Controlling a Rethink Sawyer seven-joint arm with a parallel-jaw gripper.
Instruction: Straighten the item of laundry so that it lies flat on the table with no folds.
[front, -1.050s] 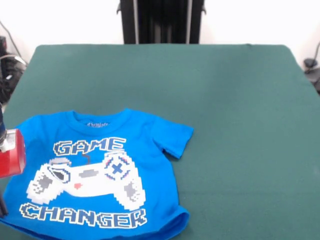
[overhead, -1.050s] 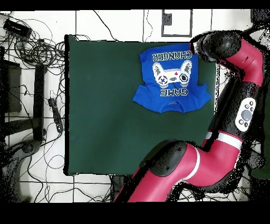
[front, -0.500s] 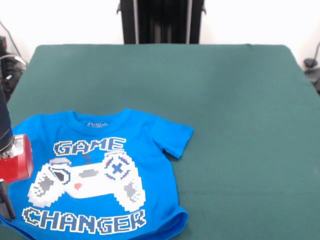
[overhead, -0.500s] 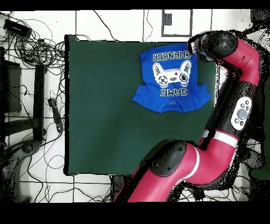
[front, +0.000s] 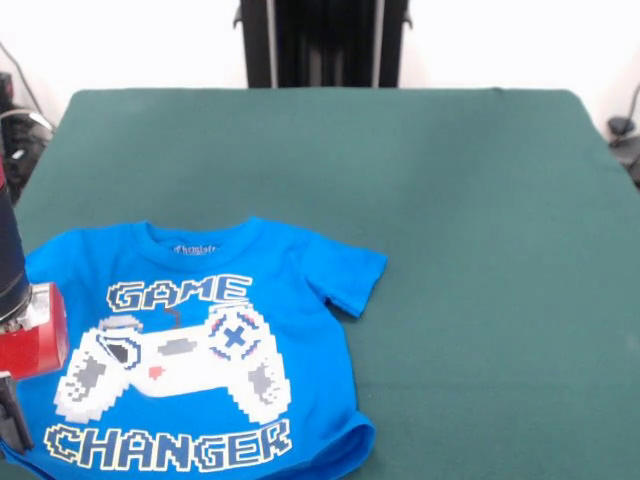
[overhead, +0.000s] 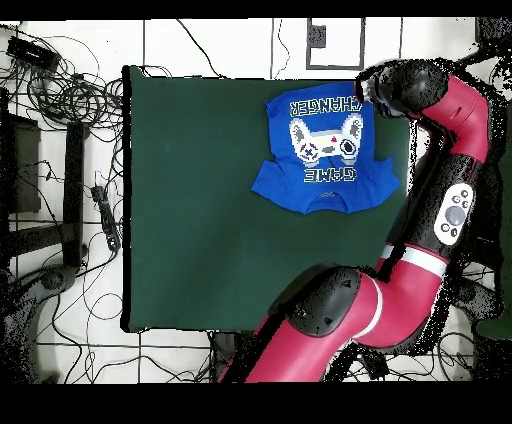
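Green felt table (front: 470, 230) shows in both views. Gripper (front: 12, 420) sits at the shirt's hem corner, front view left margin; finger spacing and any grip cannot be told. Blue T-shirt (front: 200, 350) lies print-up near one table corner, hem (front: 350, 445) slightly curled, one sleeve (front: 350, 275) spread out. Cables (overhead: 60, 90) clutter the floor beside the table.

The red and black arm (overhead: 440, 210) bends up from its base and curls over at the top in the overhead view. The gripper (front: 12, 420) shows at the left edge of the front view, below a red wrist block (front: 30, 335); its state is unclear.
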